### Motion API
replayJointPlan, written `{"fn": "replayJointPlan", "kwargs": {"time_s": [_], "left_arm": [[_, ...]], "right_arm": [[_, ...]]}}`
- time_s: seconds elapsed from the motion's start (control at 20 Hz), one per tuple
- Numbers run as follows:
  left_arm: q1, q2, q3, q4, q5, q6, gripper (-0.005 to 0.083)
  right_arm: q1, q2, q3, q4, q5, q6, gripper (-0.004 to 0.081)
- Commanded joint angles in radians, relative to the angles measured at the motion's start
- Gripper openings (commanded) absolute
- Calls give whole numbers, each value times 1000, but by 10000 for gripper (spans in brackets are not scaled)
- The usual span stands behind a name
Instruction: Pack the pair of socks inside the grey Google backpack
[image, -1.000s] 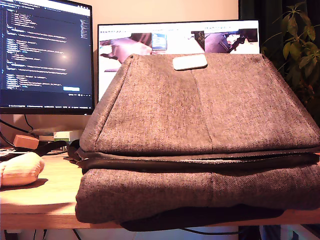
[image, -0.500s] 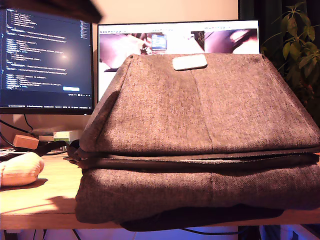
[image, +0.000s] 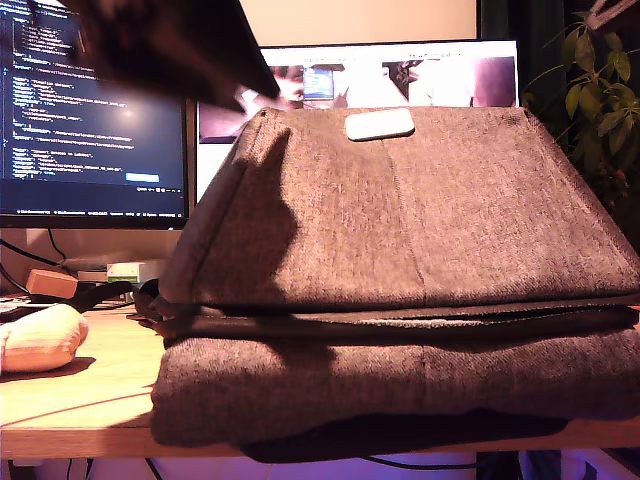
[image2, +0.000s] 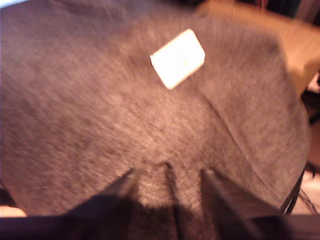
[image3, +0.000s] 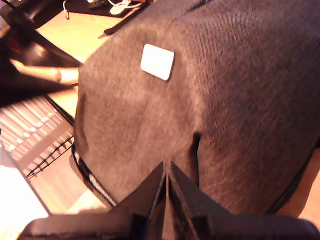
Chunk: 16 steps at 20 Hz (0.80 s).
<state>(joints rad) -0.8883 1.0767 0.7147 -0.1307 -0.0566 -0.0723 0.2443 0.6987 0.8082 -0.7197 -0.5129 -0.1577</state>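
Below my first gripper (image2: 167, 177), with its jaws spread apart and nothing between them, lies the grey Google backpack (image2: 100, 110); the gripper hangs above the fabric without touching it. Ahead of the fingertips sits the pale patch (image2: 177, 58) on the woven cloth. This view is blurred.

My second gripper (image3: 166, 172) has its jaws pressed together, empty, and is also poised over the backpack (image3: 225, 90), with the same patch (image3: 157, 61) ahead of its tip.

On the exterior view, a dark, blurred arm (image: 170, 45) enters at the upper left, above the backpack (image: 400, 220); which arm it is cannot be told. The backpack lies flat on the wooden table (image: 90, 400), its black zipper band (image: 400, 322) running across the near side. Whether the zipper is open cannot be told.

The pair of socks (image: 38, 338) rests on the table at the exterior view's left edge, beside the backpack and well apart from both grippers. Two monitors (image: 90, 110) stand behind.
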Motion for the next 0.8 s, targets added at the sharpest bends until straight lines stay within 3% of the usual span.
{"fn": "replayJointPlan", "kwargs": {"time_s": [0.0, 0.1, 0.6, 0.65, 0.7, 0.75], "left_arm": [[-26, 5, 5, 13, -61, 1, 680], [-45, 19, 17, 18, -170, 2, 715], [-36, 161, 21, 146, -186, -16, 707], [-35, 163, 21, 147, -187, -34, 620], [-35, 163, 21, 147, -187, -33, 445], [-35, 159, 21, 145, -180, -31, 191]], "right_arm": [[4, 5, -19, 16, 10, 0, -11], [4, 9, -19, 20, 27, 0, -11], [4, 61, -19, 24, 25, 0, -11], [4, 62, -19, 22, 25, 0, -11], [4, 63, -19, 18, 25, 0, -11], [4, 63, -19, 16, 24, 0, -11]]}}
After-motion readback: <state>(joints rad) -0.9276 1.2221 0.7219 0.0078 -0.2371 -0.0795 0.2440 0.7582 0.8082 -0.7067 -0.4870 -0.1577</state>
